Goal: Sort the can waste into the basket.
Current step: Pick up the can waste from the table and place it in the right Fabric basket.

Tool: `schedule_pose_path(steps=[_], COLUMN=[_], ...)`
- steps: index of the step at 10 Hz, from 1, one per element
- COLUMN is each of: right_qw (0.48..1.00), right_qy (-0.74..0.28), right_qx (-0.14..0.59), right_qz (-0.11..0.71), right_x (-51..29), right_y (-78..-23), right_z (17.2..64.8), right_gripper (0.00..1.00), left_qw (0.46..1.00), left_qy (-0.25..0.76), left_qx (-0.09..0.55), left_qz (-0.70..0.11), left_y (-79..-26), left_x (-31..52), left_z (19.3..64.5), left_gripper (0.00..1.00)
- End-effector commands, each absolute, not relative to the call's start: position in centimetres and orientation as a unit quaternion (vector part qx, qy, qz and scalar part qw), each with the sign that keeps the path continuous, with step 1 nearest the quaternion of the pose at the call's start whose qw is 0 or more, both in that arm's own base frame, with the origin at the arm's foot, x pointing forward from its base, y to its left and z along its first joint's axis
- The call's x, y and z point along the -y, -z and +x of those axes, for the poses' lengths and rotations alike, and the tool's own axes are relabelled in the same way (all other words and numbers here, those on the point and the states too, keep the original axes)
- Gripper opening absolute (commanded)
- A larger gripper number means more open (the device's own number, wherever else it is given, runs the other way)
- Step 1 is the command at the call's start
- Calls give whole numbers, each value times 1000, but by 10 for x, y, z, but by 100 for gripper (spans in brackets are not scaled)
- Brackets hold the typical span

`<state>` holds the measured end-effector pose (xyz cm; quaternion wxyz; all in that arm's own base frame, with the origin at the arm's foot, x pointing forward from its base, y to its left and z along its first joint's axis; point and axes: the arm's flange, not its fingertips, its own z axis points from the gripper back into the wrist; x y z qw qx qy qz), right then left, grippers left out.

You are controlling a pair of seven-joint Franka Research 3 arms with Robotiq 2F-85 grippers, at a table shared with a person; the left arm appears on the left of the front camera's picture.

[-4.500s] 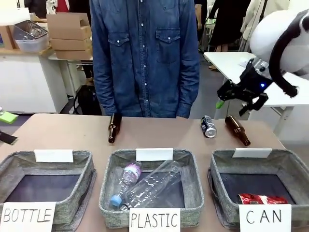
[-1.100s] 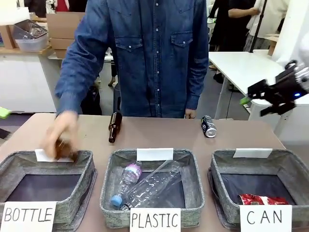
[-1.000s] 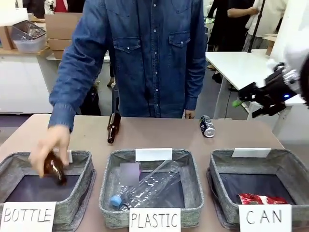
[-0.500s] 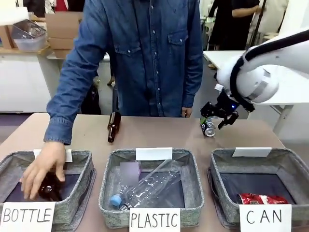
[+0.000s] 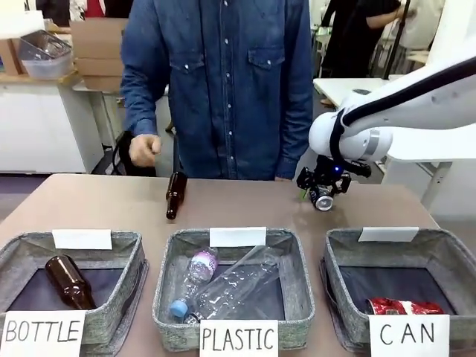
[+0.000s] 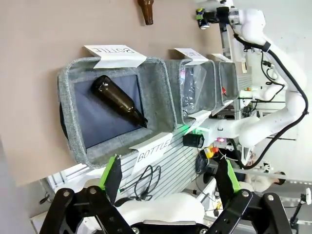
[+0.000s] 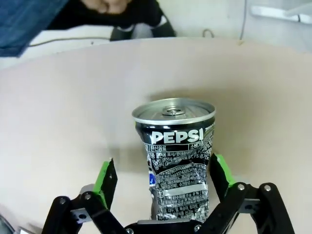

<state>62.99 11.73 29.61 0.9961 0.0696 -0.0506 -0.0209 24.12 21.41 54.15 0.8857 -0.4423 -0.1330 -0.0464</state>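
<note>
Straddling the dark can (image 7: pixel 175 146), the right gripper (image 7: pixel 162 165) held its fingers apart, one pad just beside it, the other clear; the left gripper (image 6: pixel 169 165) stood spread wide.

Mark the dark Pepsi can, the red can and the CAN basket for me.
dark can (image 7: pixel 178 161): right wrist view, on its printed side wall.
red can (image 5: pixel 401 306): front view, on its red body.
CAN basket (image 5: pixel 446 238): front view, on its far grey rim.
</note>
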Motion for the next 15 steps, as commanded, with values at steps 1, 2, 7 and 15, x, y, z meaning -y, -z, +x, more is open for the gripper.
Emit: schedule_pose_path(steps=[1,2,7,15], right_qw=[998,998,999,993], right_qy=[24,20,23,-48], right_qx=[32,28,24,-78], right_qz=[43,43,32,74], right_x=[-123,-123,-118,-28], right_y=[-303,-304,-311,-496], right_z=[634,634,635,480], right_gripper=[42,41,5,36], left_qw=[887,887,799,750], left_qy=[47,47,122,149], left_qx=[133,133,103,68], left_qz=[-439,-439,-580,-641], left_y=[-543,-543,-527,-489], left_x=[-214,-214,-128,-41], left_z=[241,241,245,241], left_gripper=[100,100,100,100])
